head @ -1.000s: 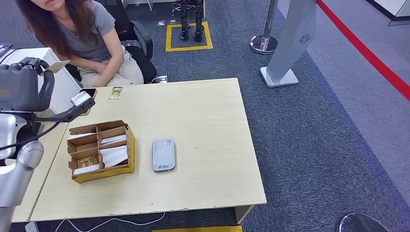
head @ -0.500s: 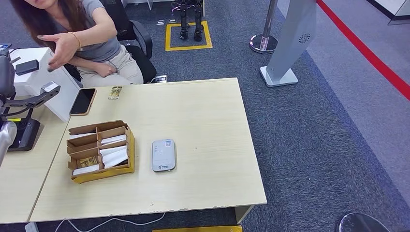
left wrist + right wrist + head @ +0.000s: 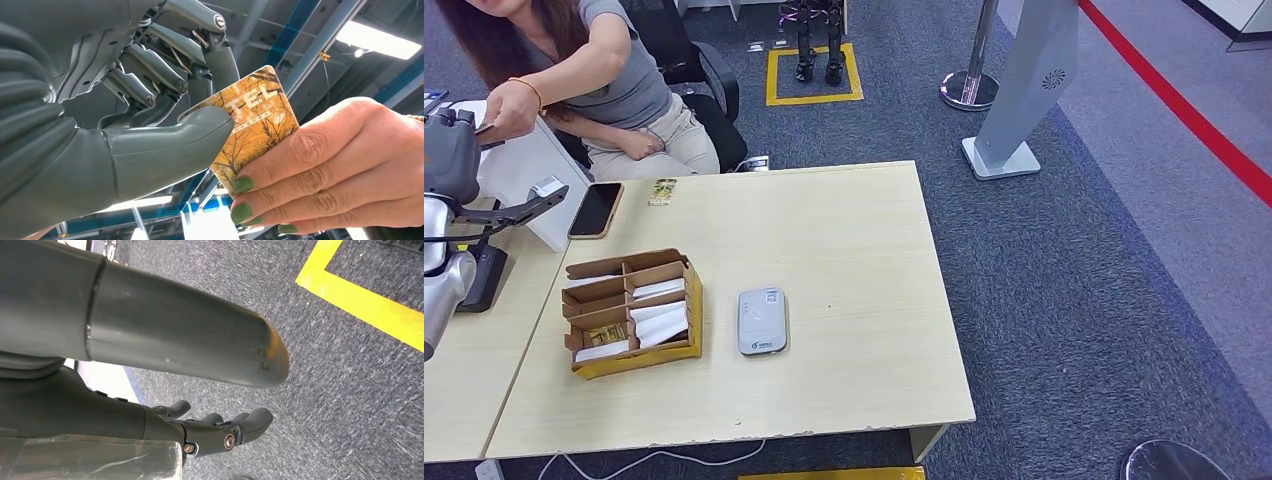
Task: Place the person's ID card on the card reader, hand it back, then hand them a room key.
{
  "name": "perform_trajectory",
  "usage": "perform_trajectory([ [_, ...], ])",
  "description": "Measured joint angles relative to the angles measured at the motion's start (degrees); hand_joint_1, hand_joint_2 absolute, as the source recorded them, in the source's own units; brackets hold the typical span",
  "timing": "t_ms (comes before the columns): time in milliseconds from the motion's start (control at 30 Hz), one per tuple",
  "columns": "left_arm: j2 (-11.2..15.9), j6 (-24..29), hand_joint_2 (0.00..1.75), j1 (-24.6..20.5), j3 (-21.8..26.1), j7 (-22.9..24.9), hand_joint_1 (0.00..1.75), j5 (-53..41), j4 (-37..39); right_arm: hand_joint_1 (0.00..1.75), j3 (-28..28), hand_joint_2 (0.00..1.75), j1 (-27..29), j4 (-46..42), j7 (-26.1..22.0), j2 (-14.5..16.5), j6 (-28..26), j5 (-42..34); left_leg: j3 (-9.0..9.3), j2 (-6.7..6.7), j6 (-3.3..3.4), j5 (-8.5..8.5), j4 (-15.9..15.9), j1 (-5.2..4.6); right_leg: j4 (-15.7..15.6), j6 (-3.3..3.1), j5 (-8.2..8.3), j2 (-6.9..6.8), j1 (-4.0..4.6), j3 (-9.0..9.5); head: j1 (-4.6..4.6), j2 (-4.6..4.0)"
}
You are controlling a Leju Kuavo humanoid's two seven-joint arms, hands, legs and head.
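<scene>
My left hand (image 3: 145, 105) pinches an orange room key card (image 3: 255, 117), printed with trees and the letters TEL, between thumb and fingers. A person's hand (image 3: 340, 165) grips the card's other end. In the head view my left hand (image 3: 449, 150) is raised at the far left, and the seated person's hand (image 3: 509, 108) reaches to it. The grey card reader (image 3: 762, 320) lies on the table with nothing on it. A small patterned card (image 3: 662, 191) lies at the table's far edge near the person. My right hand (image 3: 220, 432) hangs over the carpet, holding nothing.
A cardboard box (image 3: 686, 300) with compartments of white sleeves and a yellow card sits left of the reader. A phone (image 3: 595, 209) lies at the table's far left corner. A white desk (image 3: 524, 170) adjoins on the left. An office chair (image 3: 714, 95) stands behind the person.
The person has lifted an arm from the lap and reached across to take hold of the card in my left hand. My left hand has shifted left, away from the table.
</scene>
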Motion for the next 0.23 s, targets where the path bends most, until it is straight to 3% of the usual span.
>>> perform_trajectory([
  [133, -0.75, 0.05, 1.75, -0.54, -0.38, -0.60, 0.01, 0.00, 0.01, 0.00, 0.16, 0.00, -0.03, 0.00, -0.05, 0.02, 0.00, -0.11, 0.00, 0.02, 0.00, 0.00, 0.00, 0.00, 0.00, 0.00, 0.00, 0.01, 0.00, 0.00, 0.01, 0.00],
  [233, -1.08, 0.36, 1.75, -0.63, -0.43, -0.78, 0.00, 0.01, 0.01, 0.00, 0.27, 0.00, -0.05, 0.00, -0.06, 0.02, 0.00, -0.20, 0.00, 0.02, 0.00, 0.00, 0.01, 0.00, 0.00, 0.00, 0.00, 0.01, 0.00, 0.00, 0.00, 0.00],
])
